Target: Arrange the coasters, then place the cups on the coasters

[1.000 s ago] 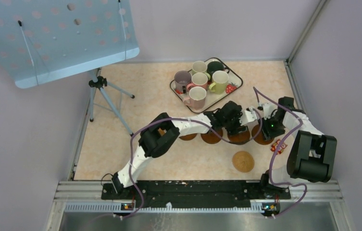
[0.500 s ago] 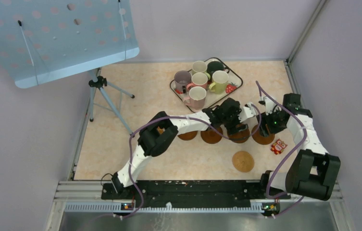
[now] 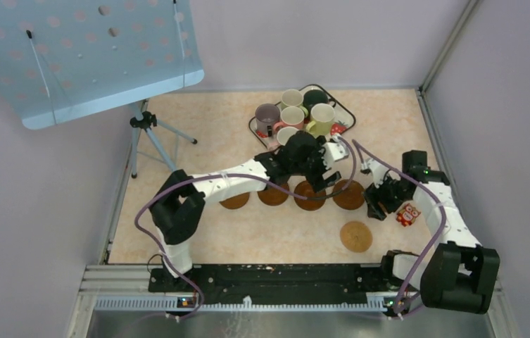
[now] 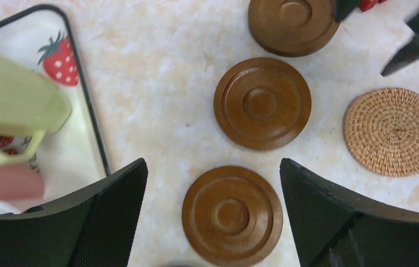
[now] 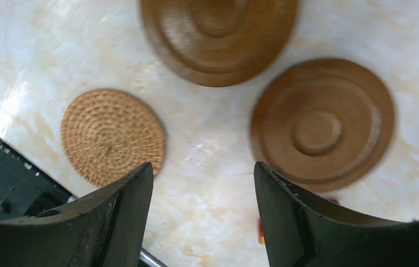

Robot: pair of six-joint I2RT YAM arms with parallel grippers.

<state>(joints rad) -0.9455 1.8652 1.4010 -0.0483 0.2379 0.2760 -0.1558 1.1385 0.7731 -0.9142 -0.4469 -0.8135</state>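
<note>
Toward 12 o'clock on the worktop [image 3: 205, 120]: strawberry-print tray [image 3: 338, 129], packed with all six cups [image 3: 292, 116]. Mauve cup [image 3: 267, 115] at its 9 o'clock, dark cup [image 3: 314, 98] and a pale one along the far rim, yellow-green cup [image 3: 322, 118] at 3 o'clock, two pink toward the near side, the nearer one half hidden by the left arm.

Across the middle, from 9 toward 3 o'clock: a row of five brown coasters [image 3: 274, 194], lying flat, just beside one another. At 5 o'clock, well apart from the row: woven mat [image 3: 356, 236].

Left gripper [image 4: 211, 178] above the gap between tray and row, jaws spread wide, nothing between them. Below it in the wrist view: three coasters, and at 9 o'clock the tray's corner with the yellow-green cup inside.

Right gripper [image 5: 202, 172] at the row's 3 o'clock end, jaws likewise spread and empty, over bare worktop between two coasters and the woven mat.
</note>
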